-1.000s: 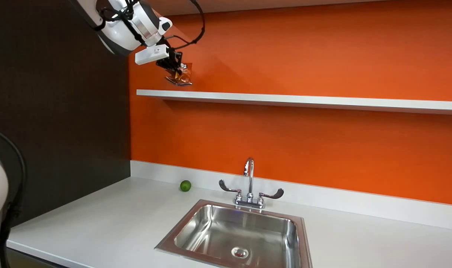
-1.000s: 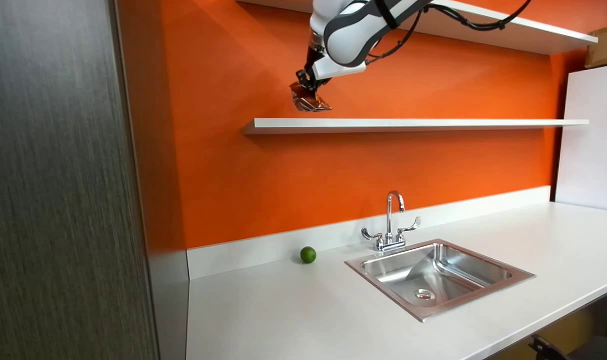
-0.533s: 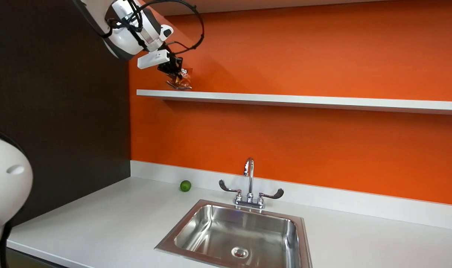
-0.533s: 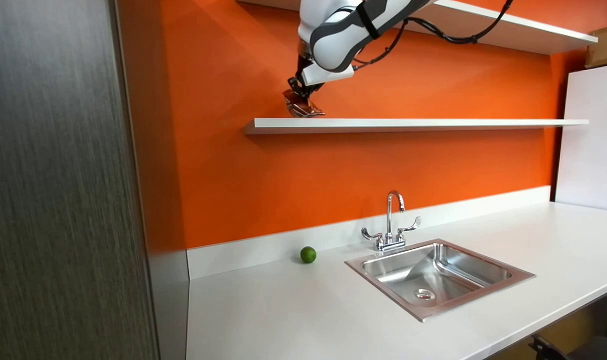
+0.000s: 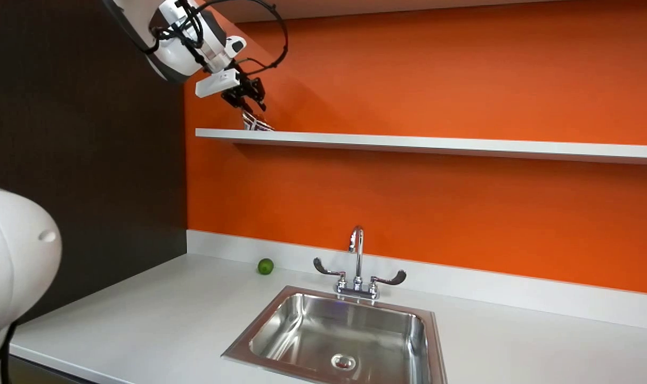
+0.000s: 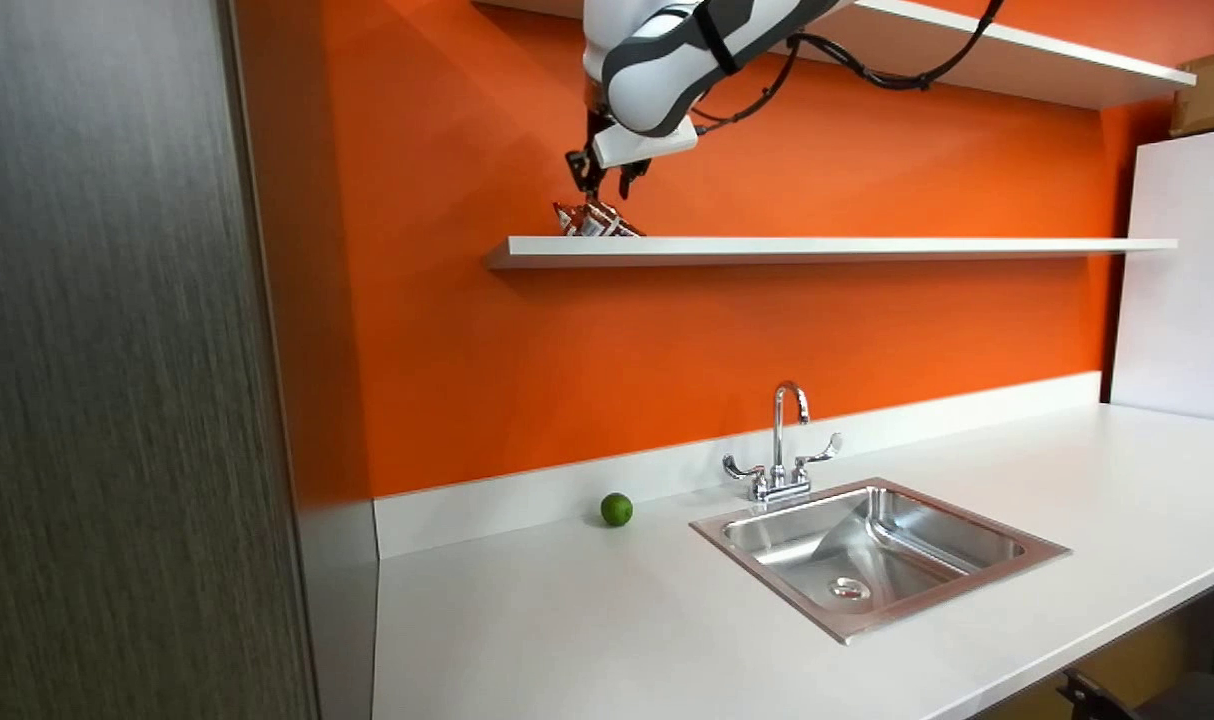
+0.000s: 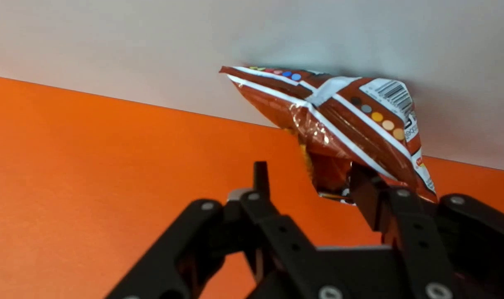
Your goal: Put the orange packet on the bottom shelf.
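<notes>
See hand (image 7: 311, 170) spread, pinching nothing; cannot tell whether clear of packet (image 7: 351, 116); looks like release, so back out slowly and straight to avoid dragging it; find packet on shelf (image 5: 430, 142), near one end; make out barcode (image 7: 388, 95) only in wrist view; see shelf (image 6: 847, 247) whole only in an exterior view.

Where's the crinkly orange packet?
The orange packet is on the bottom shelf, near its left end in both exterior views, just under the open gripper.

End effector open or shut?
Open. In the wrist view the end effector has its fingers apart, orange wall showing between them.
</notes>
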